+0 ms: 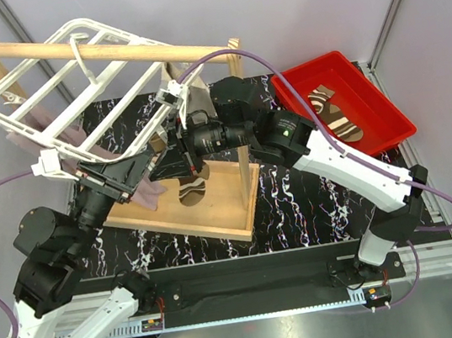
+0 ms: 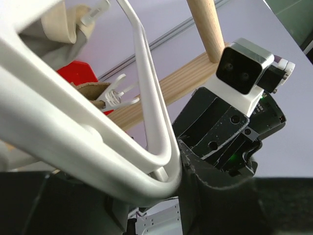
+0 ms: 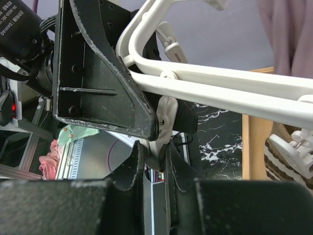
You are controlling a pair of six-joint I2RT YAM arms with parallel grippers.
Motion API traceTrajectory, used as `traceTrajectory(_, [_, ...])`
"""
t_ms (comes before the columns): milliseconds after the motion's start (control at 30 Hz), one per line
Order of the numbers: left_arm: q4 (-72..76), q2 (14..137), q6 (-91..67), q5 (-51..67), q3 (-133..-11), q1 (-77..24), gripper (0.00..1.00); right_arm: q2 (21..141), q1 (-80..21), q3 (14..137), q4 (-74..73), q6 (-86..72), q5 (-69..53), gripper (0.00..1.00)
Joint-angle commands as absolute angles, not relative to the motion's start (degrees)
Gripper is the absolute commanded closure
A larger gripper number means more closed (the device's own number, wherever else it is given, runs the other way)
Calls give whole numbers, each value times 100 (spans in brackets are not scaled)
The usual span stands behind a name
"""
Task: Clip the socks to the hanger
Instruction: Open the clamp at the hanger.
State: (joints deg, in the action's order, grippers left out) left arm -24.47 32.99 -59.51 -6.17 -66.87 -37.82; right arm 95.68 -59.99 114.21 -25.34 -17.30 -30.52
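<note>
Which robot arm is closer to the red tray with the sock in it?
Right. The right arm passes just beside the red tray; the left arm is far off, at the hanger.

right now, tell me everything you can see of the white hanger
The hanger is a white, plastic-looking rectangular rack of parallel bars with small dangling clips. It hangs tilted by its hook from the wooden rail. Mauve cloths drape from it, and a striped sock seems clipped to it. Its near corner lies between the left hand's fingers; the right hand pinches one clip under a bar.
</note>
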Motion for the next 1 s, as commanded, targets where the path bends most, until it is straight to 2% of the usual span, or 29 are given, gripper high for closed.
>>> traceTrajectory(0, [-2206,3384,-5573,-668,-6732,-3771,94,9484,-6029,11549,-2663,-1644,-3199,100])
traceTrajectory(33, [-2267,3384,-5572,-677,-6732,-3771,100,9466,-6038,11523,-2654,-1644,-3164,95])
traceTrajectory(133, [-2346,3366,-5581,-773,-6741,-3771,100,9361,-6029,11417,-2610,-1644,-2910,65])
traceTrajectory(167, [-2364,3358,-5581,-826,-6750,-3771,100,9299,-6038,11391,-2680,-1617,-2753,51])
traceTrajectory(233, [-2469,3331,-5590,-905,-6733,-3771,100,9229,-6029,11417,-2803,-1521,-2576,43])
traceTrajectory(300, [-2513,3340,-5581,-975,-6750,-3779,100,9018,-6038,11312,-2909,-1459,-2435,29])
traceTrajectory(367, [-2628,3366,-5572,-1002,-6794,-3771,100,8738,-6029,11058,-2892,-1389,-2180,23])
traceTrajectory(667, [-3050,3463,-5722,-1222,-6996,-3771,100,8042,-6029,10460,-2848,-1309,-1564,22])
traceTrajectory(967, [-2751,3384,-5748,-1099,-6829,-3771,100,8691,-6038,10380,-1532,-2284,-2662,22])
